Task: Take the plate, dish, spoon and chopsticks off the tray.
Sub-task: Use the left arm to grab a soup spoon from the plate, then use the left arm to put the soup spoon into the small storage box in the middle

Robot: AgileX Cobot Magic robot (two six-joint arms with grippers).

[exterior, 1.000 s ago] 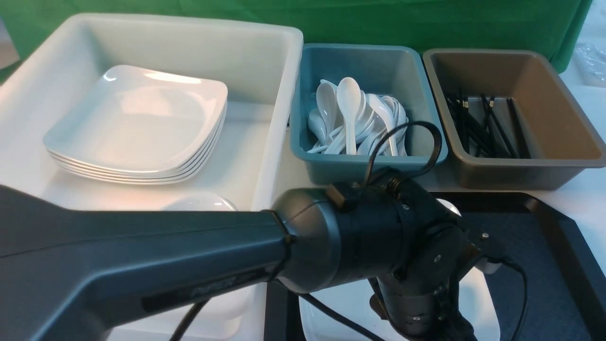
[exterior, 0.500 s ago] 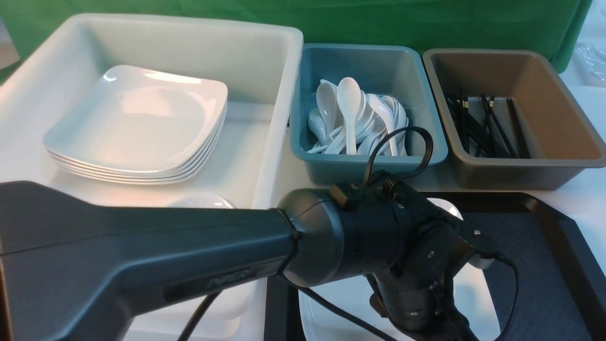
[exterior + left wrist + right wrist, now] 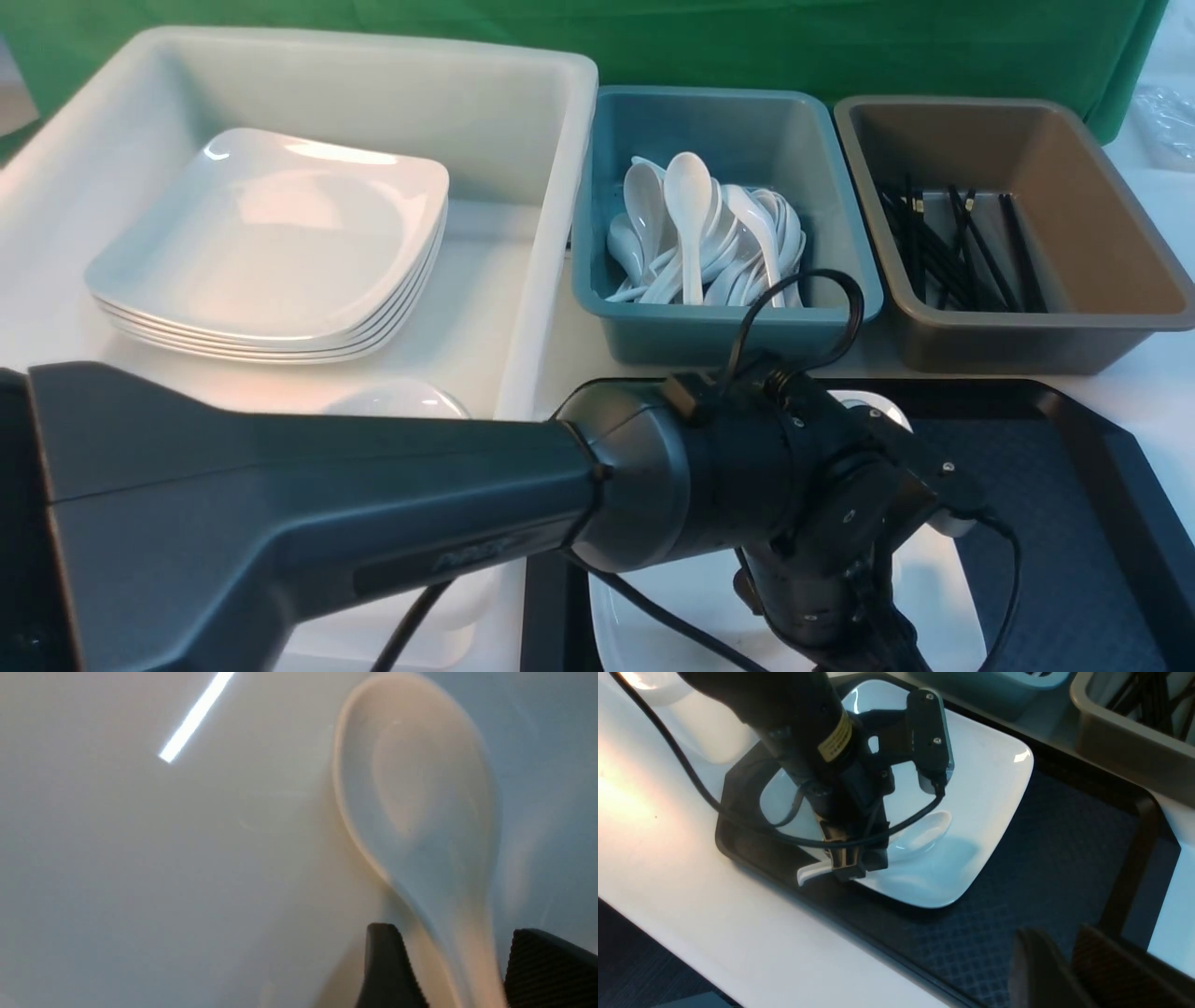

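The white spoon (image 3: 924, 833) lies in the large white square plate (image 3: 985, 788), its handle sticking out over the plate's near edge. The plate sits on the black tray (image 3: 1041, 858). My left gripper (image 3: 852, 870) is down at that handle. In the left wrist view the spoon (image 3: 420, 788) runs back between the two fingers of my left gripper (image 3: 452, 933), open, with a thin gap on one side. My right gripper (image 3: 1057, 935) hovers over the tray's bare floor, open by a narrow slit, empty. A small white dish (image 3: 397, 399) lies in the white bin. Black chopsticks (image 3: 952, 247) lie in the brown bin.
The white bin (image 3: 560, 187) at the left holds a stack of plates (image 3: 271, 252). The teal bin (image 3: 728, 327) holds several spoons and the brown bin (image 3: 1074, 327) stands at the right. My left forearm (image 3: 327, 523) crosses the front view and hides much of the tray (image 3: 1055, 485).
My left arm has shifted a little to the right and its wrist has sunk slightly over the plate. The bins and their contents have not moved.
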